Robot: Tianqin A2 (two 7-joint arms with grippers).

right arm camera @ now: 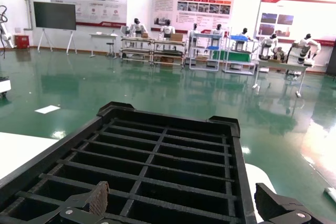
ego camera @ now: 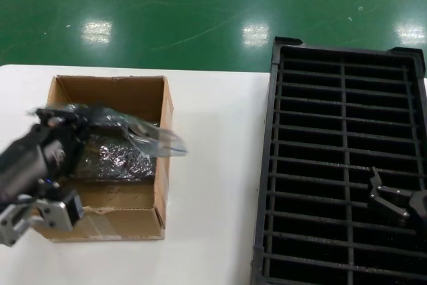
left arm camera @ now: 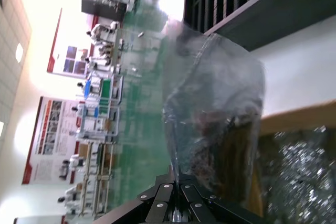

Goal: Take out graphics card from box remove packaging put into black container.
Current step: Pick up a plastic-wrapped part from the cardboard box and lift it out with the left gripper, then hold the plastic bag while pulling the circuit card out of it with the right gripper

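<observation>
Lifting: the left gripper point(ego camera: 57, 128) is clamped on the packaging point(ego camera: 143, 135), raised over the box point(ego camera: 160, 165).
Card: hidden; graphics card presumably inside the bag.
Long axis: bag trails toward the black container point(ego camera: 280, 165), well apart across the tabletop point(ego camera: 213, 185).
Nearer arm: left; right gripper point(ego camera: 383, 198) hovers spread and empty over the slots.

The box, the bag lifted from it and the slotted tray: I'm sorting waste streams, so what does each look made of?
The box: brown corrugated cardboard, matte, with taped edges. The bag, held by the left claw: thin crinkly plastic, glossy grey-silver, partly see-through. The slotted tray: likely rigid black plastic, dull finish, moulded ribs.
</observation>
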